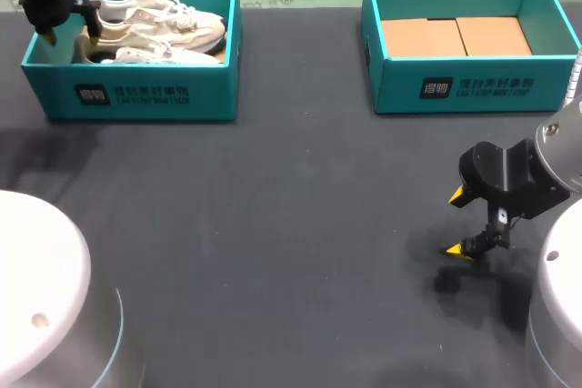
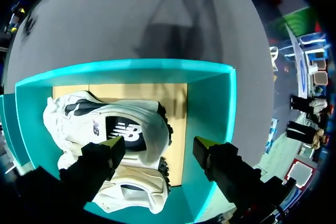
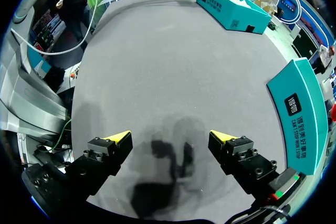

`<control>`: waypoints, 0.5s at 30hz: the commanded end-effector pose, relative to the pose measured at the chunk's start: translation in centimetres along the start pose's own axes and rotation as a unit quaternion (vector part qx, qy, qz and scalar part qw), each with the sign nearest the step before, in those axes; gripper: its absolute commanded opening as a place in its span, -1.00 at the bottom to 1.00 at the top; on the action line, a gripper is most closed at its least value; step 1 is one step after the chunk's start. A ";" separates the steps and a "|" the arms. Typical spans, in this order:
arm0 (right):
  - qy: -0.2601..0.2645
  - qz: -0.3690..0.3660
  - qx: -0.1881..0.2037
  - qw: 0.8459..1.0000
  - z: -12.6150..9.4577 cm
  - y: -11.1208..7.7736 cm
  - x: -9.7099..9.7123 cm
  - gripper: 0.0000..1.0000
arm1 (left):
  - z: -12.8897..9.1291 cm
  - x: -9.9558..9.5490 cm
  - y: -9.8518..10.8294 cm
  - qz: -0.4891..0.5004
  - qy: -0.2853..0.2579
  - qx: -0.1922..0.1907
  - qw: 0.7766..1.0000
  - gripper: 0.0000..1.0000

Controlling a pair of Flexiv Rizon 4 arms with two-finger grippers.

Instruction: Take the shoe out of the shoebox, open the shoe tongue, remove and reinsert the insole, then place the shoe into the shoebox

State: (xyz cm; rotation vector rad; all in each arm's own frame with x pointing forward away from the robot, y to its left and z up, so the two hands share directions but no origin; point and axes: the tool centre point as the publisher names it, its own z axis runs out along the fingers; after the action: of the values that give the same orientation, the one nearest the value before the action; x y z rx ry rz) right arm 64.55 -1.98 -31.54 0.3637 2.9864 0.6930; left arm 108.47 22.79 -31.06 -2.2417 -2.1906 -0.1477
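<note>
Two white sneakers [image 1: 159,29] lie in the teal shoebox [image 1: 136,93] at the table's far left. My left gripper [image 1: 71,29] hangs over that box's left end. In the left wrist view the left gripper [image 2: 157,145] is open. One fingertip [image 2: 113,145] sits over the heel opening of the upper sneaker [image 2: 121,127]. The other fingertip [image 2: 202,145] stands clear of the heel, over the box's teal wall. The second sneaker [image 2: 134,192] lies beside the first, partly hidden by the fingers. My right gripper [image 1: 457,223] stands open and empty well above the table at the right.
A second teal box [image 1: 455,88] with a bare cardboard floor stands at the far right, beyond my right gripper [image 3: 170,137]. The dark grey tabletop [image 1: 273,224] spreads between the boxes and the front edge.
</note>
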 end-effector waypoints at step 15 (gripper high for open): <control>-0.002 0.000 0.000 1.000 0.0 0.0 0.2 1.00 | 3.3 0.0 0.9 0.009 0.014 0.038 0.999 0.41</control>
State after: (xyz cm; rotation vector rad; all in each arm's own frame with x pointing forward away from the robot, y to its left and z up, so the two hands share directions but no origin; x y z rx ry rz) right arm 64.55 -1.99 -31.54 0.3638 2.9864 0.6930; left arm 109.34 22.98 -33.98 -2.2056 -2.1285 -0.0986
